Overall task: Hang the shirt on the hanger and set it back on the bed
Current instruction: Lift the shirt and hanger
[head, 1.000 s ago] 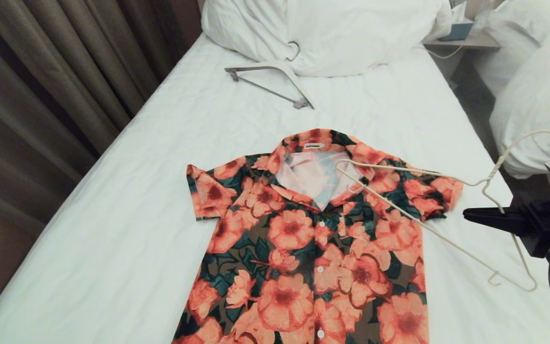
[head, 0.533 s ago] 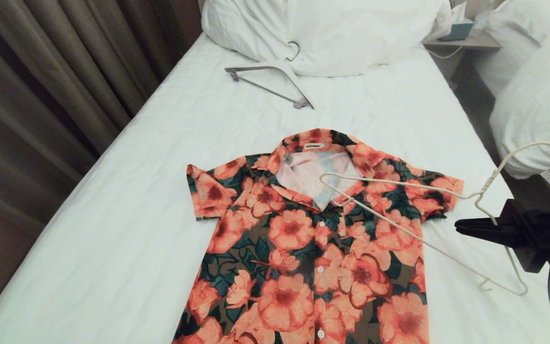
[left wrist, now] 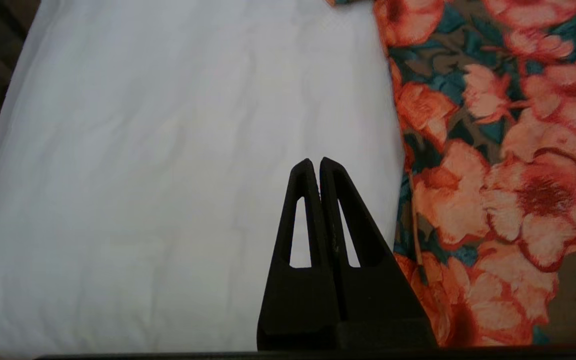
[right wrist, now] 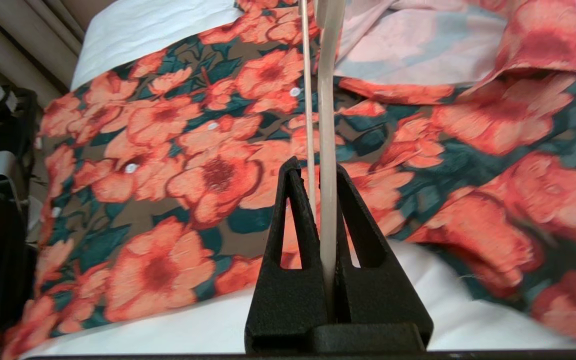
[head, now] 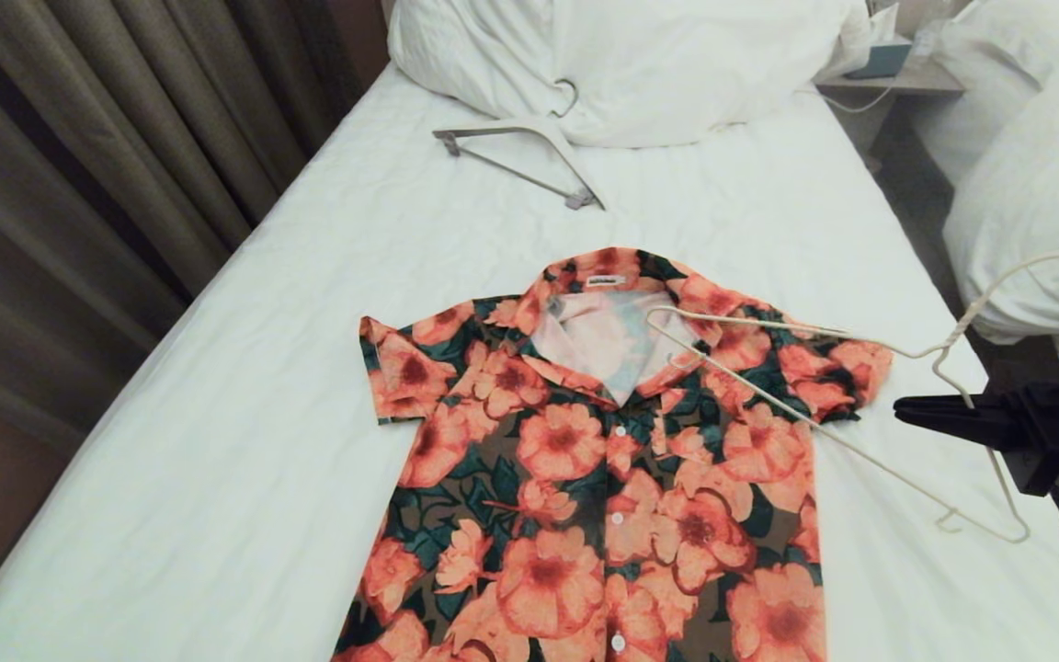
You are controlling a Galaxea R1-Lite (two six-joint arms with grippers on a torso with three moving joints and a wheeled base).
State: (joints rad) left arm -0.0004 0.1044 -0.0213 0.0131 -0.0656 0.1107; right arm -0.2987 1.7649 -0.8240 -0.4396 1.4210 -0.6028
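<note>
- Pinching the hanger (head: 824, 432) near its hook, the right gripper (head: 906, 411) holds one tip over the shirt (head: 603, 460) collar, probably to thread a shoulder.
- Left gripper (left wrist: 315, 165) pressed together, empty, beside the shirt on the bed (head: 263, 368).

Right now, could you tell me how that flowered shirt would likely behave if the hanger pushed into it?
The shirt lies flat with soft folds, so it would probably bunch. The thin hanger looks light and may flex.
</note>
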